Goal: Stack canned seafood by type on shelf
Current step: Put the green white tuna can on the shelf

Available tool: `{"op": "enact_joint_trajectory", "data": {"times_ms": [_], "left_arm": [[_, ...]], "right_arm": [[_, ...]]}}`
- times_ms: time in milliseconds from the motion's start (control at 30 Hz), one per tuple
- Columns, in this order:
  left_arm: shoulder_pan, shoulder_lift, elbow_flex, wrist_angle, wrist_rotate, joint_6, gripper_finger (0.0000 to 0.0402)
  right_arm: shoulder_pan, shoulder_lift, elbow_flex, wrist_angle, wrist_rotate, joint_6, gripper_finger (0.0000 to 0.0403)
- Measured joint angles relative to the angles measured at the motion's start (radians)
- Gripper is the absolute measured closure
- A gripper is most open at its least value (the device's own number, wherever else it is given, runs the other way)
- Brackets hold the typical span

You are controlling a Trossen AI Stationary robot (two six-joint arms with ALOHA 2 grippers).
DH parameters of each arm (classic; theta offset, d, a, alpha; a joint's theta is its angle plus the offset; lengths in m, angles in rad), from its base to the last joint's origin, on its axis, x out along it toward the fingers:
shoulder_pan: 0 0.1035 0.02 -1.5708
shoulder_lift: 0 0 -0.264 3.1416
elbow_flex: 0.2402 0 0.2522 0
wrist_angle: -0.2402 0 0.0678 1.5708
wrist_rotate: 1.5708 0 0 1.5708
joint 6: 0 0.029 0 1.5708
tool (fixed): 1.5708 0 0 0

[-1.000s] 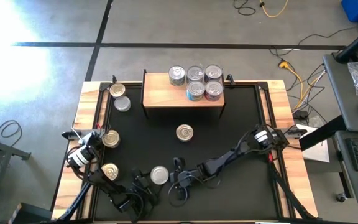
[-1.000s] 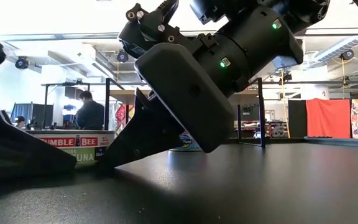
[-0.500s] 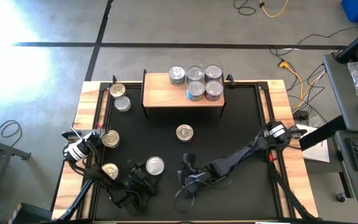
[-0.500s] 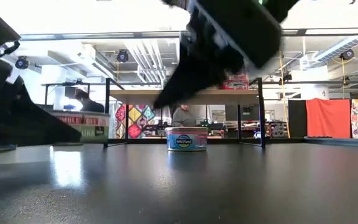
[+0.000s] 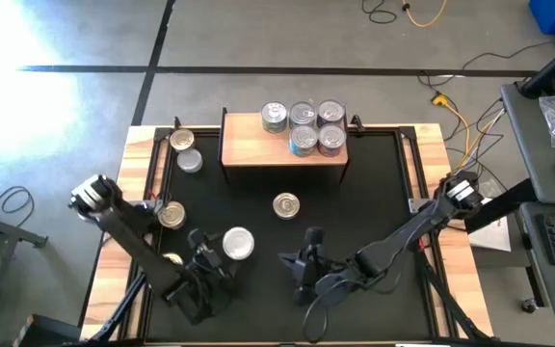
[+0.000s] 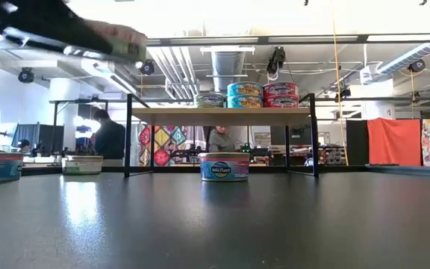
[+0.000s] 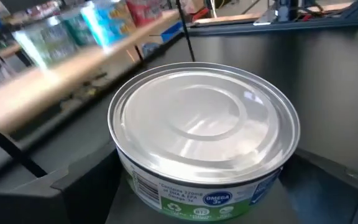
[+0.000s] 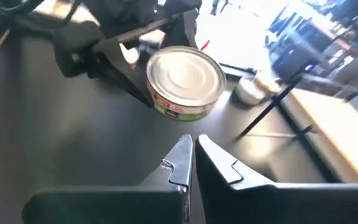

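Note:
My left gripper (image 5: 227,249) is shut on a silver-lidded can (image 7: 204,143) with a green and blue label, held above the table's near-left part. It shows blurred at the top left of the low view, as the can (image 6: 118,36). My right gripper (image 5: 306,253) hovers shut and holding nothing, a little to the can's right, its fingers (image 8: 182,160) pointing at the can (image 8: 185,78). The light-wood shelf (image 5: 258,152) stands at the far middle, and several cans (image 5: 303,127) rest upright on its top. My left gripper pinches the can's side wall (image 7: 129,177) between its two fingers, one on each opposite side. The fingers come nearly level from the table's near-left side. The can is lifted clear of the table, lid up and about upright.
A gold-lidded can (image 5: 286,205) stands on the table in front of the shelf. Two cans (image 5: 185,150) stand at the far left, another (image 5: 171,214) at the left edge, and one (image 5: 171,258) is partly hidden under my left arm. The black table middle between them is bare.
My left gripper has risen with the silver-lidded can, lifting it off the table and carrying it a little toward the far edge. My right gripper, still shut, has risen off the table and shifted slightly toward the right edge.

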Motion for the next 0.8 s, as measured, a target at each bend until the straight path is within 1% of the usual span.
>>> {"op": "enact_joint_trajectory", "data": {"times_ms": [67, 133, 233, 300, 400, 433, 500, 567, 633, 667, 800], "left_arm": [[0.034, -0.056, 0.0, -0.005, 0.007, 0.103, 0.0029], [0.083, -0.112, 0.0, -0.016, 0.025, 0.207, 0.0028], [0.188, -0.195, -0.002, -0.062, 0.056, 0.355, 0.0029], [0.276, -0.253, -0.004, -0.066, 0.088, 0.465, 0.003], [0.418, -0.338, -0.008, -0.02, 0.189, 0.66, 0.003], [0.465, -0.365, -0.014, 0.02, 0.24, 0.734, 0.003], [0.557, -0.411, -0.025, 0.122, 0.381, 0.909, 0.003], [0.647, -0.449, -0.04, 0.246, 0.553, 1.064, 0.003], [0.739, -0.474, -0.056, 0.343, 0.696, 1.177, 0.003], [0.785, -0.484, -0.064, 0.386, 0.754, 1.214, 0.003], [0.966, -0.495, -0.077, 0.505, 1.0, 1.302, 0.003]], "right_arm": [[-0.007, -0.012, 0.0, 0.03, 0.038, -0.015, 0.039], [-0.026, -0.025, 0.007, 0.04, 0.049, -0.013, 0.039], [-0.075, -0.043, 0.055, 0.009, 0.018, -0.011, 0.039], [-0.121, -0.048, 0.123, -0.11, -0.005, 0.007, 0.039], [-0.213, -0.041, 0.273, -0.389, -0.028, 0.065, 0.039], [-0.251, -0.031, 0.331, -0.467, -0.045, 0.074, 0.039], [-0.329, -0.01, 0.431, -0.593, -0.119, 0.064, 0.039], [-0.403, 0.012, 0.511, -0.664, -0.25, 0.016, 0.039], [-0.47, 0.033, 0.561, -0.693, -0.371, -0.032, 0.039], [-0.499, 0.043, 0.575, -0.709, -0.397, -0.045, 0.039], [-0.592, 0.089, 0.599, -0.767, -0.41, -0.088, 0.039]]}}
